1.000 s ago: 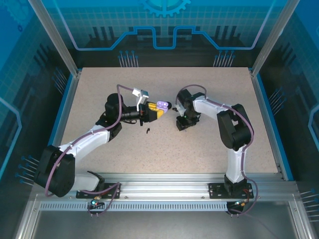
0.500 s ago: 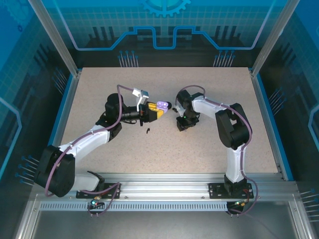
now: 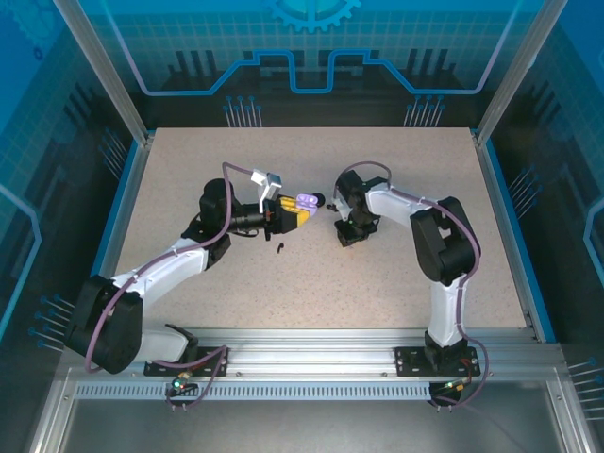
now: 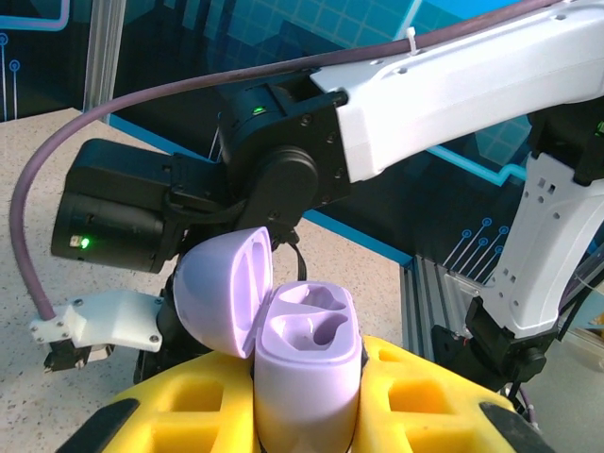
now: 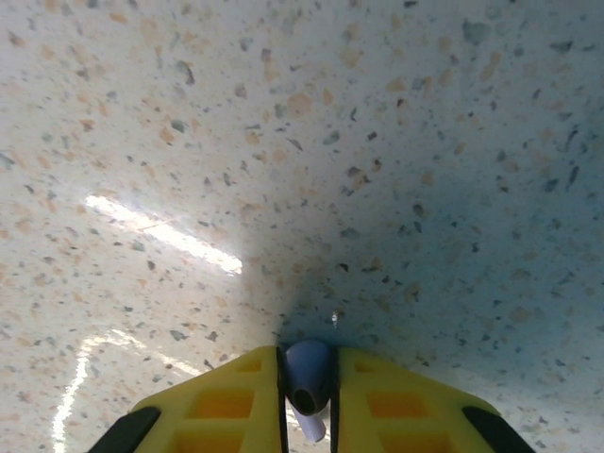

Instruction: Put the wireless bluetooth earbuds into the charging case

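Tools both closed: left tool [image 4: 307,401] grips open lavender case [image 4: 307,330], right tool [image 5: 309,385] pinches lavender earbud [image 5: 308,366].

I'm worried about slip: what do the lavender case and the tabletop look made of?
The lavender case looks like smooth satin plastic, with soft highlights and moulded wells. The tabletop is a speckled stone-look surface, perhaps laminate, semi-glossy judging by streaky reflections.

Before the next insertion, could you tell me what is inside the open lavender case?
Two moulded wells, both empty, and a hollow lid. The case's lower body is gripped at its sides by the yellow fingers of the left hand.
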Robot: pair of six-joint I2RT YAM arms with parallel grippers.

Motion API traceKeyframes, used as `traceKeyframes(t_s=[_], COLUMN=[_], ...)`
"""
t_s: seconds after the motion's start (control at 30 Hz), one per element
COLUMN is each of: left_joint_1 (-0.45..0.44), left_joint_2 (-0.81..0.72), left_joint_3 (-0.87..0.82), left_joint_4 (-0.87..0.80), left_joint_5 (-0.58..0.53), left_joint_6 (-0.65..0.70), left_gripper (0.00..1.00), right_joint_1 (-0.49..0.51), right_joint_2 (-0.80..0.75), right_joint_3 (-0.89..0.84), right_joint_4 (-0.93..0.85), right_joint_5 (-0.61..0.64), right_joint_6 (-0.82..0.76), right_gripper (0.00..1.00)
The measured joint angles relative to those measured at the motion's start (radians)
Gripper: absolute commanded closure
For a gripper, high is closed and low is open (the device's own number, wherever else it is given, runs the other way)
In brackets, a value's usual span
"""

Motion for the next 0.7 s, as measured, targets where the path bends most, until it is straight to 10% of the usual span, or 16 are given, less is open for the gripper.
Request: traceKeyframes(t_s=[0.7], left_joint_1=[0.002], left_joint_2=[0.043], left_joint_3=[-0.080], left_joint_4=[0.207], left_joint_5=[-0.096], left_joint_6=[-0.162], left_gripper=[0.91], right_joint_1=[-0.179], right_joint_2=[-0.569], right_joint_3=[-0.286], right_joint_4=[0.407], right_joint_5=[-0.433], right_joint_6=[0.180], right_gripper=[0.86])
